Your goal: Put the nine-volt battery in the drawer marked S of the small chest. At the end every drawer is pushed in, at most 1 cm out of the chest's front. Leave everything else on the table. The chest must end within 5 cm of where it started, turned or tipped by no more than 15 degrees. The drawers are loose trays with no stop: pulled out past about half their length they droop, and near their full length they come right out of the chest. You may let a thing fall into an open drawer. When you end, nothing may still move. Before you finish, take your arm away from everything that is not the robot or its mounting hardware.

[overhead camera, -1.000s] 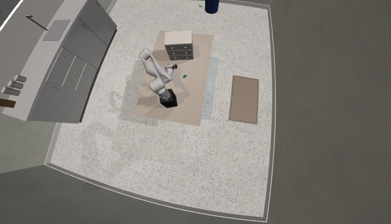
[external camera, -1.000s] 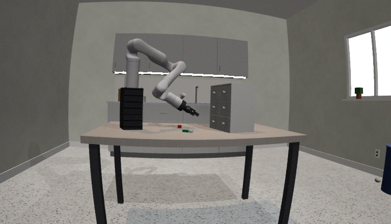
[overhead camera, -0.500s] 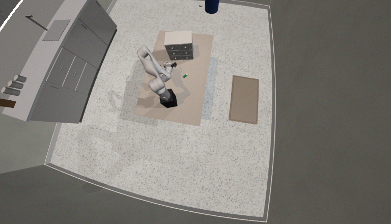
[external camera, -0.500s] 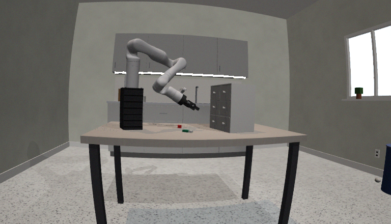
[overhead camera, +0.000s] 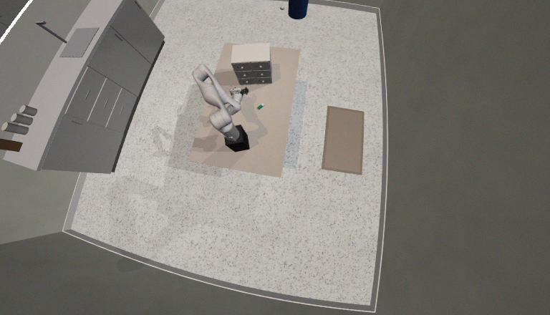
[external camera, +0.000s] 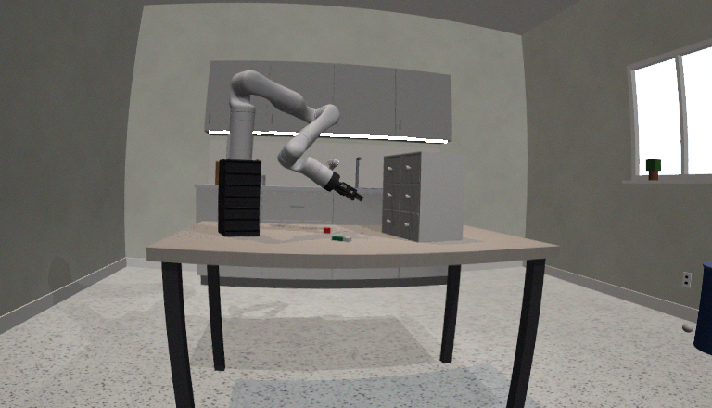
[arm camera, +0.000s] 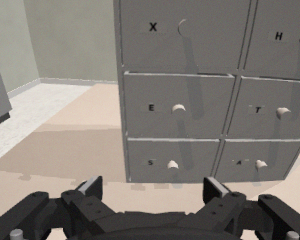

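Observation:
The small grey chest [arm camera: 206, 80] stands on the table, also in the overhead view [overhead camera: 251, 65] and the side view [external camera: 421, 197]. It has lettered drawers in two columns, all pushed in. The drawer marked S [arm camera: 172, 160] is at the bottom left, with a round knob. My gripper [arm camera: 152, 188] [external camera: 357, 195] is open and empty. It hangs above the table a short way in front of the chest, facing its front. A small green and white block [external camera: 341, 238], which looks like the battery, lies on the table to the side of my gripper [overhead camera: 260, 106].
A small red block [external camera: 326, 230] lies on the table near the green one. My arm's black pedestal [external camera: 238, 197] stands on the table's far end from the chest. The table's front edge [external camera: 346, 256] is near the green block.

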You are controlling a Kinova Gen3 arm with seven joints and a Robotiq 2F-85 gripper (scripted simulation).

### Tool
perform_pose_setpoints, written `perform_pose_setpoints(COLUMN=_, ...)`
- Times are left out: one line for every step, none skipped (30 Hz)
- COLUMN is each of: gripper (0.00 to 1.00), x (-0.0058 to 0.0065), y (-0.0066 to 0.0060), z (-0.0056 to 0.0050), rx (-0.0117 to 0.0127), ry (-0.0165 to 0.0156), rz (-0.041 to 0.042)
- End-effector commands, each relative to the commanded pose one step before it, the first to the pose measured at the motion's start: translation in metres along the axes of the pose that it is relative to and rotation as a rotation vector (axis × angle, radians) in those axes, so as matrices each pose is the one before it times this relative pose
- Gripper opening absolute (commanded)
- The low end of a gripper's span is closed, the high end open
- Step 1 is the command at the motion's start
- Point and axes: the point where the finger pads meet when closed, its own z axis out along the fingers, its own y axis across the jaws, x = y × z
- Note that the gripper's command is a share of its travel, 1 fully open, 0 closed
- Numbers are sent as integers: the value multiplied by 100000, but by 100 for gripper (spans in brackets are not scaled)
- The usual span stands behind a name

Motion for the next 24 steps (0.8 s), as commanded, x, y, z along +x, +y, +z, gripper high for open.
perform_pose_setpoints(gripper=100, x=112, y=-15, z=-6, rx=6, ry=60, rz=18)
perform_pose_setpoints(gripper=100, x=4, y=0, z=-8, rx=-1, ry=-78, rz=0)
perform_pose_setpoints(gripper=100, x=4, y=0, z=-9, rx=-2, ry=-88, rz=0)
perform_pose_setpoints(gripper=100, x=5, y=0, z=-10, rx=-2, ry=-98, rz=0)
perform_pose_setpoints(gripper=100, x=5, y=0, z=-11, rx=-2, ry=-108, rz=0)
perform_pose_setpoints(gripper=100, x=6, y=0, z=-12, rx=-2, ry=-119, rz=0)
perform_pose_setpoints(gripper=100, x=6, y=0, z=-14, rx=-2, ry=-131, rz=0)
perform_pose_setpoints(gripper=100, x=7, y=0, z=-15, rx=-2, ry=-143, rz=0)
perform_pose_setpoints(gripper=100, x=7, y=0, z=-16, rx=-2, ry=-155, rz=0)
perform_pose_setpoints(gripper=100, x=8, y=0, z=-18, rx=-2, ry=-168, rz=0)
perform_pose_setpoints(gripper=100, x=8, y=0, z=-20, rx=-1, ry=-181, rz=0)
perform_pose_setpoints(gripper=100, x=9, y=0, z=-21, rx=-1, ry=-194, rz=0)
perform_pose_setpoints(gripper=100, x=9, y=0, z=-23, rx=-1, ry=-208, rz=0)
perform_pose_setpoints(gripper=100, x=10, y=0, z=-25, rx=-1, ry=-222, rz=0)
perform_pose_setpoints(gripper=100, x=0, y=0, z=0, rx=0, ry=0, rz=0)
perform_pose_setpoints(gripper=100, x=0, y=0, z=0, rx=0, ry=0, rz=0)
perform_pose_setpoints(gripper=100, x=10, y=0, z=-27, rx=0, ry=-237, rz=0)
perform_pose_setpoints(gripper=100, x=10, y=0, z=-29, rx=0, ry=-251, rz=0)
perform_pose_setpoints(gripper=100, x=11, y=0, z=-31, rx=1, ry=-266, rz=0)
perform_pose_setpoints(gripper=100, x=11, y=0, z=-34, rx=2, ry=-282, rz=0)
perform_pose_setpoints(gripper=100, x=12, y=-1, z=-36, rx=2, ry=-297, rz=0)
perform_pose_setpoints(gripper=100, x=12, y=-1, z=-39, rx=3, ry=-313, rz=0)
perform_pose_setpoints(gripper=100, x=12, y=-1, z=-42, rx=4, ry=-329, rz=0)
perform_pose_setpoints(gripper=100, x=12, y=-1, z=-45, rx=6, ry=-346, rz=0)
